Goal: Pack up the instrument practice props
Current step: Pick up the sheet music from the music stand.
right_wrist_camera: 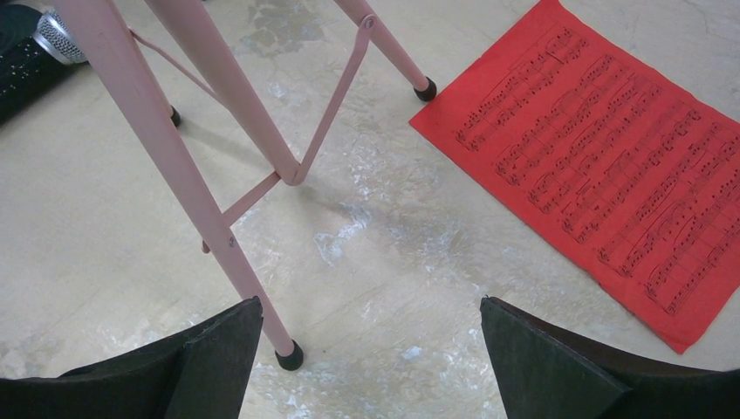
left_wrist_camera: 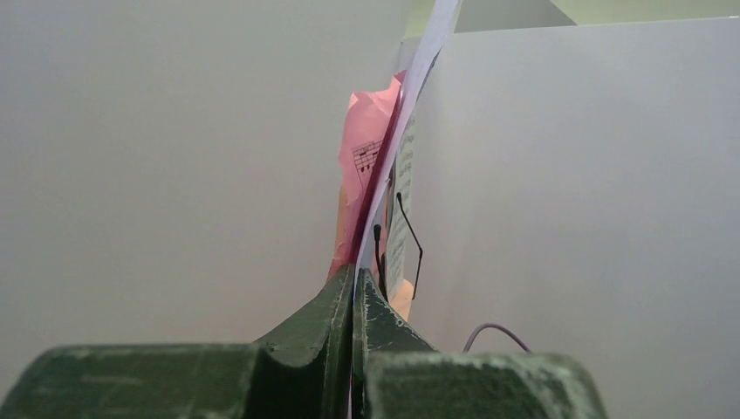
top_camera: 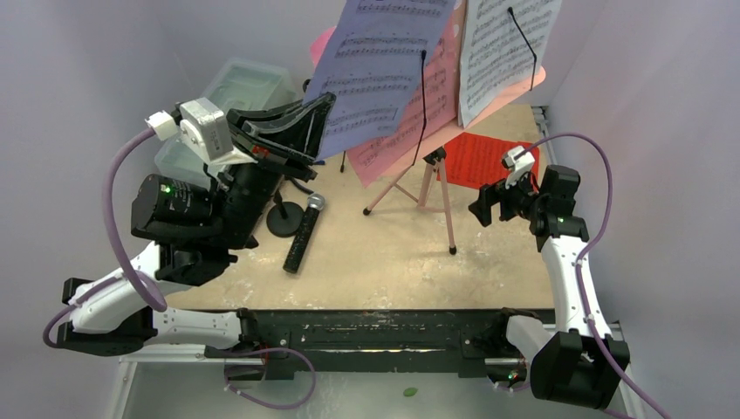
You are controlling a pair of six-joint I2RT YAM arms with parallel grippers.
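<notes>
While leaning on the rack (top_camera: 444, 208), lilac page (top_camera: 384, 61): edge pinched by the left claw (left_wrist_camera: 353, 284), probably to pull it off.
Right claw (right_wrist_camera: 366, 349): released, low over table (right_wrist_camera: 393, 253) beside red page (right_wrist_camera: 602, 166).

table (top_camera: 393, 271) (scuffed) | red page (top_camera: 484, 161) | black-silver microphone (top_camera: 303, 236) | rack legs (right_wrist_camera: 186, 175)
</notes>
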